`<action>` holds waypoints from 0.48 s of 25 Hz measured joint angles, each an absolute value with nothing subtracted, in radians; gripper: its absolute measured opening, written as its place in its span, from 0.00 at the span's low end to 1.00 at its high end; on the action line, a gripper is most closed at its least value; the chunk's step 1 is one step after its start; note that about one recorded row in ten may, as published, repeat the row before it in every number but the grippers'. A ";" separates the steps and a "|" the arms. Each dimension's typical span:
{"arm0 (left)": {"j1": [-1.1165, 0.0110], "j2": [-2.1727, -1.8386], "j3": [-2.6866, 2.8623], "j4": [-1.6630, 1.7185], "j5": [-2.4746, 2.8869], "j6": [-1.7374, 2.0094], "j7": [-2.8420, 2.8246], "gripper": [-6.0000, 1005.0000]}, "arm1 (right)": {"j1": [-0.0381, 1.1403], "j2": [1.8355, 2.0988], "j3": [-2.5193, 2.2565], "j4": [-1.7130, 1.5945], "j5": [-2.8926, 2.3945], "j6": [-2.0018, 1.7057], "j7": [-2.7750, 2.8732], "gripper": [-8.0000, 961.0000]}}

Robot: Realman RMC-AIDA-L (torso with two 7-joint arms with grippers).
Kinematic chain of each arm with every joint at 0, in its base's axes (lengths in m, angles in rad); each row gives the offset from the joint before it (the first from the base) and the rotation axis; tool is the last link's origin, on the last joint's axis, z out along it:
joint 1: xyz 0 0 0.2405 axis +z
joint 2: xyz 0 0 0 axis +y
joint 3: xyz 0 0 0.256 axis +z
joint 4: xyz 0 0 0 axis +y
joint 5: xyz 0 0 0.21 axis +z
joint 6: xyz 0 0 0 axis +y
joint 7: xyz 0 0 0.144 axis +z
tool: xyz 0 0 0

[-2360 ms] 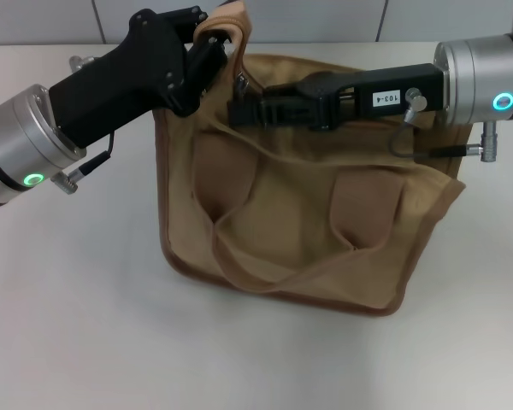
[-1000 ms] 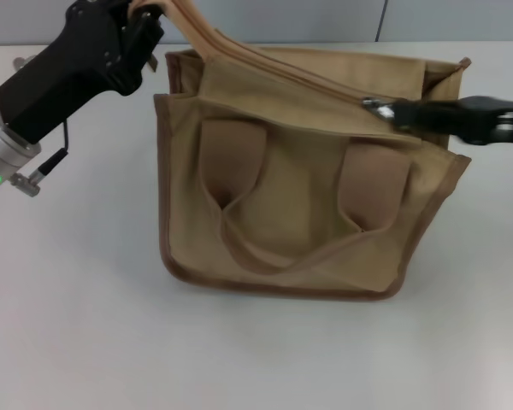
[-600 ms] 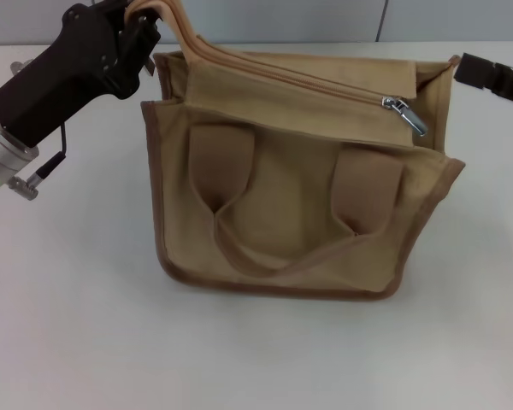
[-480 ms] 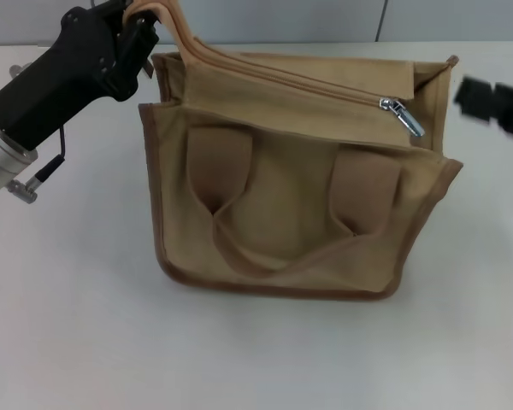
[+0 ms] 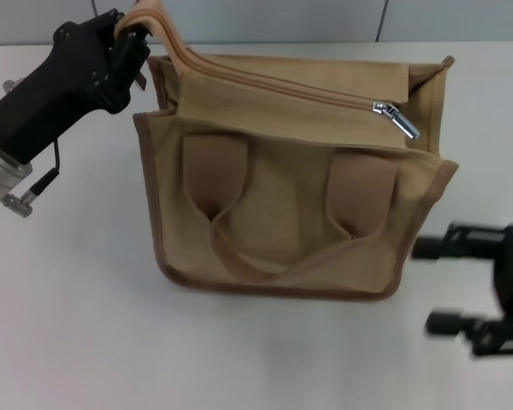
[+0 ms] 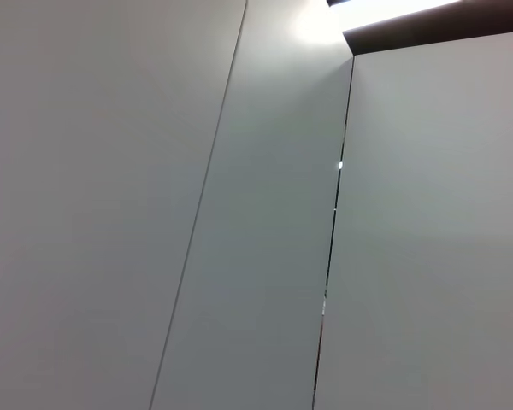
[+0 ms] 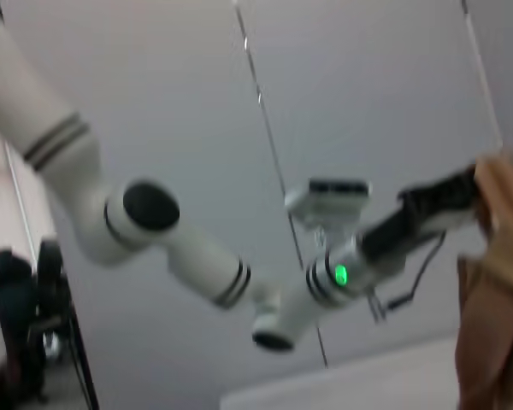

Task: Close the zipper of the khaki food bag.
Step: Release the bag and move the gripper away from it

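- Khaki food bag (image 5: 291, 213): stands upright on the white table (image 5: 77, 342), its front face with two padded handle straps (image 5: 218, 166) turned toward the head camera; darker piping runs round the edges.
- Zipper (image 5: 282, 84): runs along the top between the two canvas flaps; the silver slider (image 5: 393, 114) sits near the bag's right end, pull tab hanging free over the front flap; the teeth appear joined along almost the whole line, so the closing looks done or nearly so, though the last stretch beyond the slider cannot be judged.
- Left gripper (image 5: 130, 32): at the bag's upper left corner, fingers clamped on the tan fabric end (image 5: 158, 19) of the flap, which is drawn up and outward; the left wrist view shows only a wall panel.
- Right gripper (image 5: 457, 286): low beside the bag's right front corner, clear of the fabric; two dark fingers (image 5: 449, 248) stand apart with nothing between them.
- Risks: should the left gripper let go abruptly, the raised corner may spring back and the bag may rock or slump; should it pull further, the bag could tip or slide leftward; any sweep of the right gripper toward the bag could catch the piping or a strap.
- Surroundings: bare white table and grey wall panels behind; the right wrist view shows the left arm (image 7: 197, 256) reaching to a tan edge of the bag; nothing stands between either gripper and the zipper.
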State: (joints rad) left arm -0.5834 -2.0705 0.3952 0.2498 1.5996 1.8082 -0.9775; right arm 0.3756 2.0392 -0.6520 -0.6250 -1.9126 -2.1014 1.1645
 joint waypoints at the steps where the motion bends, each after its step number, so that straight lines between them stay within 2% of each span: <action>1: -0.582 -2.071 0.395 0.249 1.600 1.808 -0.978 0.11 | 0.374 2.045 -0.652 -0.624 -1.941 -2.086 1.141 0.57; 5: -0.576 -2.071 0.395 0.248 1.600 1.804 -0.982 0.11 | 0.370 2.059 -0.649 -0.606 -2.006 -2.031 1.064 0.72; 9: -0.569 -2.070 0.398 0.248 1.601 1.803 -0.983 0.12 | 0.370 2.058 -0.649 -0.577 -2.014 -2.005 1.019 0.84; 12: -0.566 -2.070 0.402 0.248 1.604 1.803 -0.976 0.12 | 0.374 2.054 -0.649 -0.566 -2.015 -1.999 1.008 0.84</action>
State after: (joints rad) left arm -0.5656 -2.0704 0.4022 0.2484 1.6043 1.8025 -0.9764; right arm 0.3737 2.0544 -0.6494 -0.5656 -2.0149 -1.9988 1.0076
